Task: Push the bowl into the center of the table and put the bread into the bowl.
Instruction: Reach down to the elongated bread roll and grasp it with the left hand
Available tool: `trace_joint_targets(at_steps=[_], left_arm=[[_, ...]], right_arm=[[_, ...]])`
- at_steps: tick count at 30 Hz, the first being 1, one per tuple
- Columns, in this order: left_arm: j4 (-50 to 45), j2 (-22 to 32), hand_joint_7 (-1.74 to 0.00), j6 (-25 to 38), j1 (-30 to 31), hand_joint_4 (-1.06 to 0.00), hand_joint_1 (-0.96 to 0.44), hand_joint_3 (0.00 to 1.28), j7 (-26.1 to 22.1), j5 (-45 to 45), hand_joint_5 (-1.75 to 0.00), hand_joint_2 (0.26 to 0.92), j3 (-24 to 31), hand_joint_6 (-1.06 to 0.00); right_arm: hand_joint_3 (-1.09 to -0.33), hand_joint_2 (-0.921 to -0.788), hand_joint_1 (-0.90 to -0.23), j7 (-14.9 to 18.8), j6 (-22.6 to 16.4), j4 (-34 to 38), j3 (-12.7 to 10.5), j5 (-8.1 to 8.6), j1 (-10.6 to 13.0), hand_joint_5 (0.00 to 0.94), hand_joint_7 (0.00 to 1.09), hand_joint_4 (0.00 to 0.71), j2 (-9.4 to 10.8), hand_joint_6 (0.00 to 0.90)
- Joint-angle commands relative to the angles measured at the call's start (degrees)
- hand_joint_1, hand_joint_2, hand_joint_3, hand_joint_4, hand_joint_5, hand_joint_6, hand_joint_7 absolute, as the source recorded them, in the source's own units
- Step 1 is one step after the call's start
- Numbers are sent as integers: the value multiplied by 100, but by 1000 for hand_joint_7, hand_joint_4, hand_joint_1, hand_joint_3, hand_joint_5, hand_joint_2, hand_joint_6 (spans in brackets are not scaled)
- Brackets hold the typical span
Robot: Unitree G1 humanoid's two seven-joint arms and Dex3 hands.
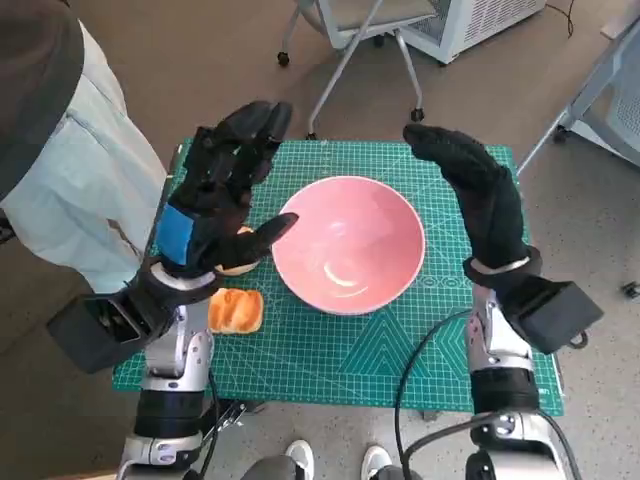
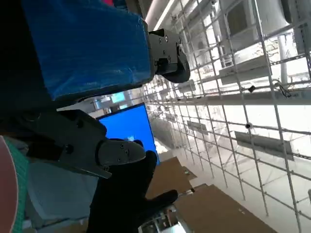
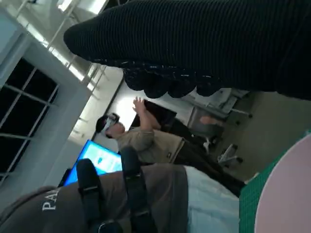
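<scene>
You've got a pink bowl (image 1: 349,243), golden-brown bread (image 1: 236,310), a green mat (image 1: 350,360) with pale grid lines, blue tape on the black left hand (image 1: 215,205).

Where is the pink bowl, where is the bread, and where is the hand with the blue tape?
pink bowl (image 1: 350,240): head view, on its inner bottom.
bread (image 1: 236,311): head view, on its top crust.
left hand (image 1: 215,195): head view, on its back near the blue tape.
</scene>
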Motion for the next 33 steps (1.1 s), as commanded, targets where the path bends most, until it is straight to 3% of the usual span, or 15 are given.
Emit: trace_joint_targets(at_steps=[1,3,6,8,12,18,33], left_arm=[[-237,303,-606,-31,-98,-182,-259,291,-215,40,-17,910,26,1],[-386,670,-591,-38,-46,-183,-272,269,-183,416,-16,889,114,1],[-1255,1866,-576,926,243,-185,-244,216,-208,1381,-16,818,313,-1],[-1765,2531,-478,1616,399,-187,-186,137,-404,1844,-10,762,383,-57],[-2481,3496,-244,2820,576,-163,-66,52,-900,2280,-3,715,411,-142],[-2794,3966,-107,3102,878,-129,66,24,-1302,1950,-2,707,585,-186],[-3674,4595,-57,3787,1629,-132,25,33,-1582,2099,-1,710,561,-232]], right_arm=[[-777,-921,-702,94,255,-204,110,89,244,14,207,175,0,225],[-776,-921,-703,74,317,-263,122,101,277,13,211,175,-5,223],[-776,-921,-703,50,391,-350,122,129,329,12,216,175,-16,219],[-777,-921,-702,30,430,-404,119,134,355,11,220,175,-17,216],[-780,-921,-700,-27,474,-492,89,127,390,5,278,177,-45,184],[-792,-921,-695,-90,599,-617,-10,210,399,1,455,176,-91,86],[-799,-921,-691,-296,557,-562,-56,249,351,3,526,174,44,46]])
